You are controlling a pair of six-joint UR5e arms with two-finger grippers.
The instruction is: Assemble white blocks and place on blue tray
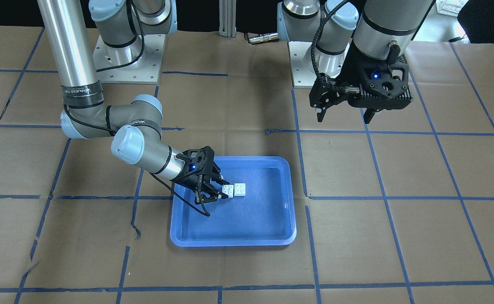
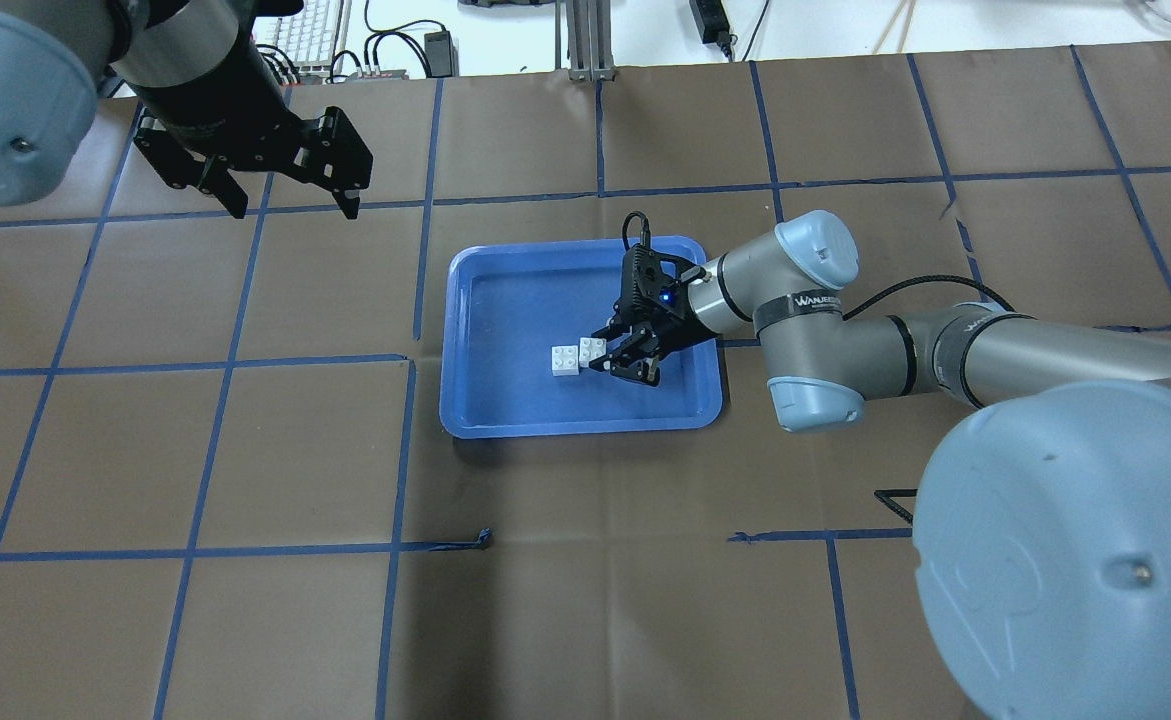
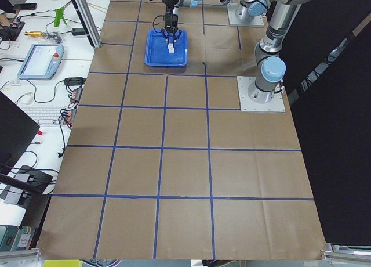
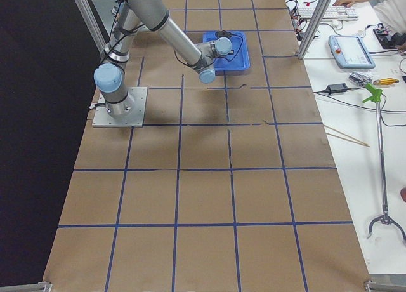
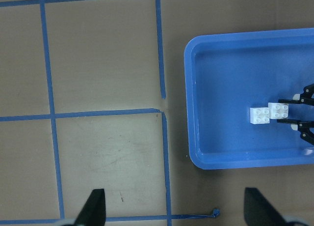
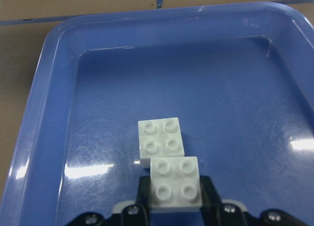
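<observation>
The two white blocks [image 6: 167, 162] lie inside the blue tray [image 6: 54, 113], near its middle, studs up. Bare blue floor shows on every side of them, and they touch no wall. The near block [image 6: 175, 183] sits between the black fingers [image 6: 210, 189] of the right gripper [image 2: 610, 352], which squeezes it from both sides. The far block [image 6: 160, 140] touches the near one along most of a face, set a bit to one side.

The right wrist view shows each block's four studs up close, but I cannot tell if the blocks are snapped together. The left wrist view looks down from high up and shows the tray [image 5: 216, 88] with both blocks [image 5: 267, 113] side by side. In the side views the tray is small and far off.

The left gripper [image 1: 344, 117] hangs in the air well apart from the tray, its fingers spread wide and holding nothing.

The tray lies flat on a table [image 1: 398, 236] covered in brown paper with blue tape lines making squares. A desk beside it holds a keyboard [image 3: 49, 113] and cables.
</observation>
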